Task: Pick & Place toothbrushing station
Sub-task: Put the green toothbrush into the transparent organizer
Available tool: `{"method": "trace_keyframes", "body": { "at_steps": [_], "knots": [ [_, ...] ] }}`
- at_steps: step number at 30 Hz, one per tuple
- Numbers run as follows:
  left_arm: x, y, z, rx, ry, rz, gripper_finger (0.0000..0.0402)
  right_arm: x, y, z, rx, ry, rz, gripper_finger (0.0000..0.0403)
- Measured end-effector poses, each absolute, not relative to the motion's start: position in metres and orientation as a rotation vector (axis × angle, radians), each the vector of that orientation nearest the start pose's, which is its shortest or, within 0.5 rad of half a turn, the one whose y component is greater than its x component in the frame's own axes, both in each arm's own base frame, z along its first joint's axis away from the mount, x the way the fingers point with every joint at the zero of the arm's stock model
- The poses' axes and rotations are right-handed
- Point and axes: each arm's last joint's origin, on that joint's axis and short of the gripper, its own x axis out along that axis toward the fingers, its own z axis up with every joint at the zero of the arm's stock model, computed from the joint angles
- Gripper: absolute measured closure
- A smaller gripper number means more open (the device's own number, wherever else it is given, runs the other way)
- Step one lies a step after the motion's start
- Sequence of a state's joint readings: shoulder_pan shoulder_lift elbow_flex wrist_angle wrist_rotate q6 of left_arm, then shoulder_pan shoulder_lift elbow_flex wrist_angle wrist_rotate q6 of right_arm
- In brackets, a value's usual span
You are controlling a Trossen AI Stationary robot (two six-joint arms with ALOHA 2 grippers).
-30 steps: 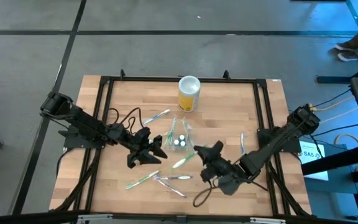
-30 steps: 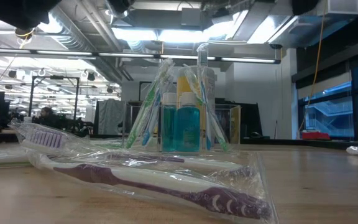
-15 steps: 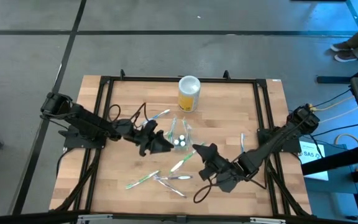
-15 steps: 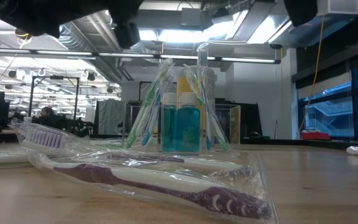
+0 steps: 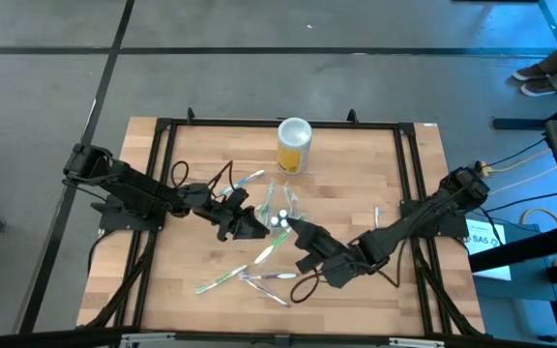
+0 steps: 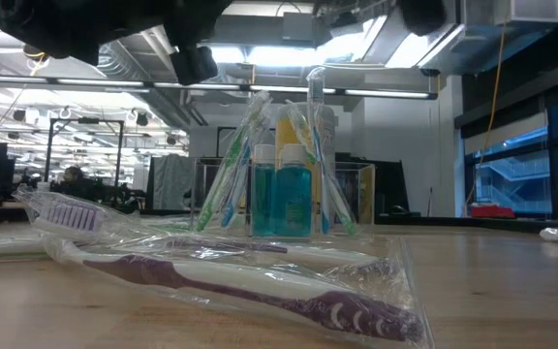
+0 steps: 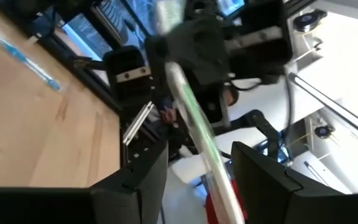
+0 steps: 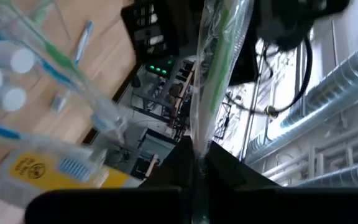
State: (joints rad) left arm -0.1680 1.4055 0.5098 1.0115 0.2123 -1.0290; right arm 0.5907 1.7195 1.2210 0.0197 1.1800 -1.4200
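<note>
Bright ceiling lights [image 6: 260, 53] glare overhead; both wrist views motion-blurred

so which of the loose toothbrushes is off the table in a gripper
The green wrapped toothbrush, pinched at one end by the right gripper, shut on it. The other loose ones, like the purple toothbrush, lie flat on the table.

Wooden table [image 5: 211, 155]: toothbrushing station [image 5: 280, 205], yellow canister [image 5: 294, 145], wrapped toothbrushes [image 5: 222, 279].

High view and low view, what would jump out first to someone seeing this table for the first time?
The clear plastic toothbrushing station, standing mid-table with bagged toothbrushes and three teal bottles upright in it, draws the eye first. Both dark claws meet beside it: the right claw is shut on a green toothbrush in a clear wrapper, the left claw close opposite. Behind stands a yellow cylindrical canister with a white lid.
</note>
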Motion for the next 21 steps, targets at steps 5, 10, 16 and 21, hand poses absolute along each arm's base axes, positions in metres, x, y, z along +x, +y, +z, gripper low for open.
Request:
{"method": "trace_keyframes", "body": {
  "at_steps": [5, 10, 16, 21],
  "knots": [
    [0.267, -0.052, 0.221, -1.012, 0.107, -0.439, 0.0228, 0.350, 0.188, 0.260, -1.804, 0.745, -0.235, 0.0387],
    [0.265, -0.059, 0.219, -1.010, 0.157, -0.485, 0.0228, 0.369, 0.188, 0.255, -1.852, 0.797, -0.217, 0.0387],
    [0.265, -0.062, 0.216, -0.994, 0.200, -0.476, 0.0229, 0.379, 0.191, 0.266, -1.835, 0.777, -0.240, 0.0387],
    [0.265, -0.063, 0.216, -0.945, 0.183, -0.489, 0.0229, 0.380, 0.193, 0.270, -1.852, 0.760, -0.215, 0.0387]
  ]
}}
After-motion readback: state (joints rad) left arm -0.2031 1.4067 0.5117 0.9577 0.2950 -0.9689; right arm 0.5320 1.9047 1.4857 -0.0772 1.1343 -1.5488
